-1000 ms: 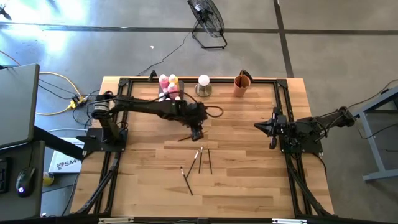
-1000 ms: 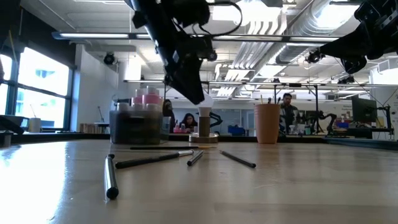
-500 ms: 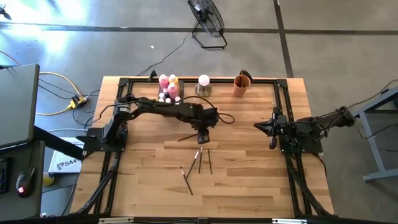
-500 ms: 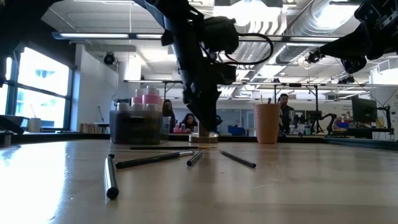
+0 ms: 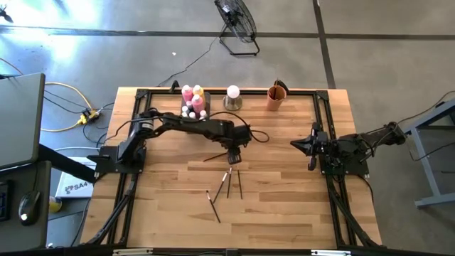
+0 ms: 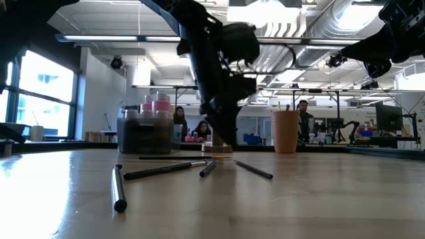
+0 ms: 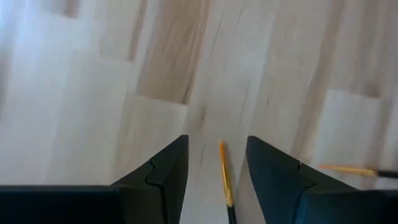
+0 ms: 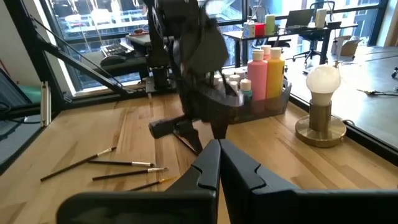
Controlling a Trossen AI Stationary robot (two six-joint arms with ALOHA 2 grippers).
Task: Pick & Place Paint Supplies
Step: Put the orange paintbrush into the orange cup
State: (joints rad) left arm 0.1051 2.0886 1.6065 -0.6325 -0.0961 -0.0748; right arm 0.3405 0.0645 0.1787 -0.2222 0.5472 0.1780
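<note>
Seen from above: left gripper [image 5: 231, 158] low over mid-desk, jaws spread and pointing down, straddling the tip end of a paintbrush [image 7: 225, 180] w/ yellowish ferrule; in left wrist view the brush lies in the gap between both fingers [image 7: 163, 177], touching neither, flat on the wooden desk [image 5: 284, 206]. A second yellow-tipped brush [image 7: 348, 170] just outside one finger, partly cut off at frame edge. In high view, a dark-handled brush [image 5: 215, 156] slanting just beside the jaws on the left-arm side; three more brushes [image 5: 229, 182] scattered on the front side of the jaws, near but apart; one more [image 5: 212, 204] farther toward desk front. Low view: left gripper [image 6: 224, 129] hanging close to desk surface, brushes [image 6: 165, 170] lying flat in foreground.

Behind the jaws, at desk's back edge: grey tray [image 5: 193, 107] w/ pink bottle [image 5: 188, 94], yellow bottle [image 5: 198, 93] and tiny white-capped bottles [image 5: 190, 111] standing upright inside. Beside tray, white ball on metal base [image 5: 232, 97]; orange cup [image 5: 276, 97] further along toward right arm.

Right gripper [image 5: 298, 145] parked well apart at right desk edge, raised, jaws pressed together w/ nothing between; right wrist view looks past shut fingers [image 8: 205, 171] at left arm [image 8: 189, 56], tray [image 8: 267, 102] and ball [image 8: 321, 102].

Room beyond desk in low view: person [image 6: 306, 116] standing, others seated, far off.
</note>
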